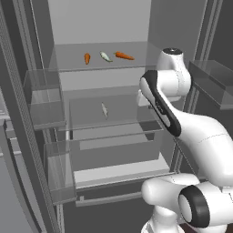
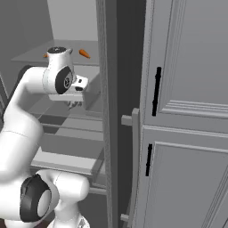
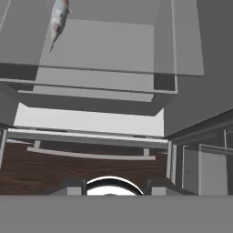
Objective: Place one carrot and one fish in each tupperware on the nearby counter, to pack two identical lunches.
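Inside the open fridge, two carrots [image 1: 87, 58] [image 1: 124, 56] lie on the top glass shelf with a pale fish [image 1: 105, 56] between them. A second fish [image 1: 104, 109] lies on the shelf below and appears at the top left of the hand view [image 3: 58, 16]. My gripper [image 2: 74, 103] hangs at mid-shelf height at the right side of the fridge, pointing down, to the right of the lower fish. Its fingertips [image 3: 73, 185] stand apart with nothing between them, so it is open. One carrot [image 2: 84, 54] shows past the arm. The tupperware and the counter are out of view.
Clear door bins [image 1: 45, 98] line the left fridge door and another bin [image 1: 214, 82] juts out on the right. A white drawer [image 1: 120, 170] sits at the fridge bottom. Tall grey panelled cabinet doors with black handles [image 2: 156, 91] stand right of the fridge.
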Robot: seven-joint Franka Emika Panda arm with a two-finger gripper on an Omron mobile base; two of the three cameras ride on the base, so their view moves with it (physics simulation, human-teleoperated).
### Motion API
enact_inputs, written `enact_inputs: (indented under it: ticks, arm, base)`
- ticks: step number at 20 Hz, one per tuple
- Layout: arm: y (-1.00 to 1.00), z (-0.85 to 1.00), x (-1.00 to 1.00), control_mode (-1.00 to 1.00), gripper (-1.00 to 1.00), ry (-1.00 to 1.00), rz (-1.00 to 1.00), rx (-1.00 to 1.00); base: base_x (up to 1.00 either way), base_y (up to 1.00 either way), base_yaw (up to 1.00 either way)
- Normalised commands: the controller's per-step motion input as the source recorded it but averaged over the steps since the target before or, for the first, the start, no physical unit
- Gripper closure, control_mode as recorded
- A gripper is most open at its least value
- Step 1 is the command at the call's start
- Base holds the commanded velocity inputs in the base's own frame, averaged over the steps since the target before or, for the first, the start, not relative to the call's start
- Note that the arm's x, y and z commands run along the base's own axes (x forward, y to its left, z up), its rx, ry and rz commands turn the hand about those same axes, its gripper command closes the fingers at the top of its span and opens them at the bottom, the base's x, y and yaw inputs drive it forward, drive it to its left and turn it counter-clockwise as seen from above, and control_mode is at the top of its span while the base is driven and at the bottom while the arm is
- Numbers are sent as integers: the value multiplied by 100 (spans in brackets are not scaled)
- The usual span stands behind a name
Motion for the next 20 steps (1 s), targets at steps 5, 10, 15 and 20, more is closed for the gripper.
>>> enact_inputs:
  ticks: [5, 10, 15, 20]
  arm:
    - [0, -3, -1, -100, -100, 3, 0, 0]
    - [65, -32, 0, -100, -100, 11, 3, -3]
    - [100, -62, 63, -100, -100, 0, 2, 0]
    - [97, -61, 100, -100, -100, -6, 0, 0]
  base:
    - [0, 0, 0]
    - [0, 0, 0]
    - [0, 0, 0]
    - [0, 0, 0]
